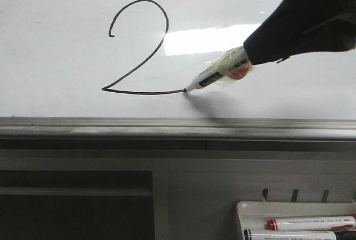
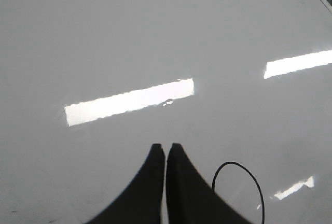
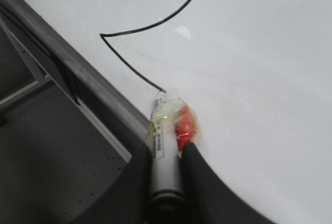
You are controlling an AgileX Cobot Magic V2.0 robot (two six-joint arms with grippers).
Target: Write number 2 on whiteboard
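Right, on my right gripper (image 3: 166, 154) the two black fingers (image 3: 136, 169) are clamped on the marker (image 3: 165, 146), one to each side of its barrel. The barrel is a white cylinder with a strip label along it; there is print on that label, but it is too blurred for me to read. A wrinkled clear film wraps the front of the barrel, with a red patch showing under it. The marker's tip sits against the whiteboard (image 1: 55, 73), right at the end of the flat base stroke of the number 2 (image 1: 136, 48).

I count one numeral: a thin black line with a curled top, a long diagonal and a straight base, drawn just above the board's grey metal rail (image 1: 111, 128). The board surface is glossy white and carries a bright rectangular light reflection (image 1: 206, 40) just beside the numeral's diagonal.

My left gripper (image 2: 166, 149) has its two tapered black fingertips (image 2: 155, 154) almost together, only a hairline gap between them, holding nothing, and it faces the same glossy board; a curve of black line shows near it.

Below the rail, well apart from the numeral, a small white tray (image 1: 245, 209) holds two more markers (image 1: 311, 223), the upper with a red cap, their print unreadable.
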